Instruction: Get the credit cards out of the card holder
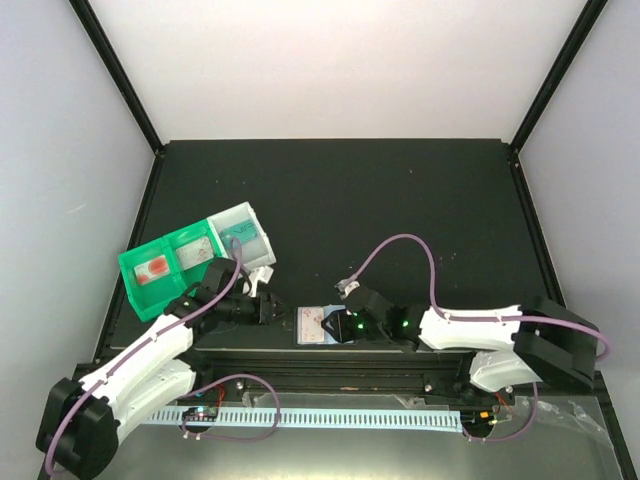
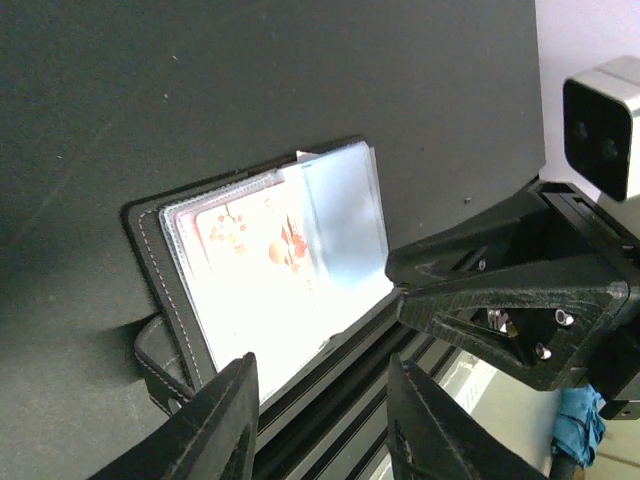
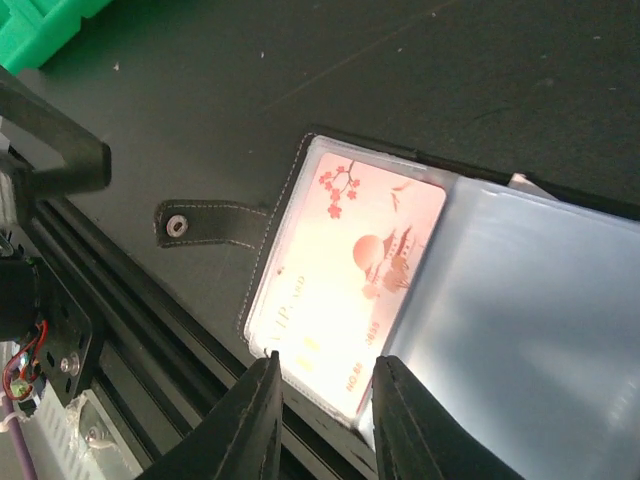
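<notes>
The card holder (image 2: pixel 165 250) lies open on the dark surface (image 2: pixel 200 90). It shows a pink card with blossoms (image 2: pixel 255 255) under a clear sleeve, with a pale blue sleeve (image 2: pixel 345 225) beside it. The left gripper (image 2: pixel 320 425) has its fingers (image 2: pixel 215 430) apart, straddling the holder's near edge. The right gripper (image 2: pixel 400 285), black, reaches in at the blue sleeve's edge.

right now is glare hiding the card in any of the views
Left wrist: the card is washed out to white over its lower half; right wrist: milder glare, blossom print and lettering visible; top external: even light, but the card holder is too small for detail.
</notes>
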`<state>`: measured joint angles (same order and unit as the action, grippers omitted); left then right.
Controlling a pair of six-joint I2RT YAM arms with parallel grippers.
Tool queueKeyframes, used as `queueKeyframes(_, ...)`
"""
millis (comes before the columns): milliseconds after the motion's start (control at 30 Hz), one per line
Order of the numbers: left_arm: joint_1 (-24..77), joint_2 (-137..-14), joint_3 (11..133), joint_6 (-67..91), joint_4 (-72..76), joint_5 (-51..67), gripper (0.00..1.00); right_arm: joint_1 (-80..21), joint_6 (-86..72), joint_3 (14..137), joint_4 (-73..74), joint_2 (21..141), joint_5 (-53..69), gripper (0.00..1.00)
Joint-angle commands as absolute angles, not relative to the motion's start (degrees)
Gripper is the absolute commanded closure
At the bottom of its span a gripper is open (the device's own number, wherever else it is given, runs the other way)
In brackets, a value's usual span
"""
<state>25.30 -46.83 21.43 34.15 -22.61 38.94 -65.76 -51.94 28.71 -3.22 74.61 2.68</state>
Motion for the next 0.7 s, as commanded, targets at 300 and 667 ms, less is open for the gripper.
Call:
queueKeyframes(300,30.2,-56.7,17.7,37.4,-7.4,39.6,0.73,-65.4,-51.6,31.5,-10.4,86.3,1.3,0.79)
queueKeyframes(667,32.3,-67.3,14.9,39.4,2.2,38.6,0.75,-62.9,-52.7,26.3,-18.8,87.1,3.4,0.83)
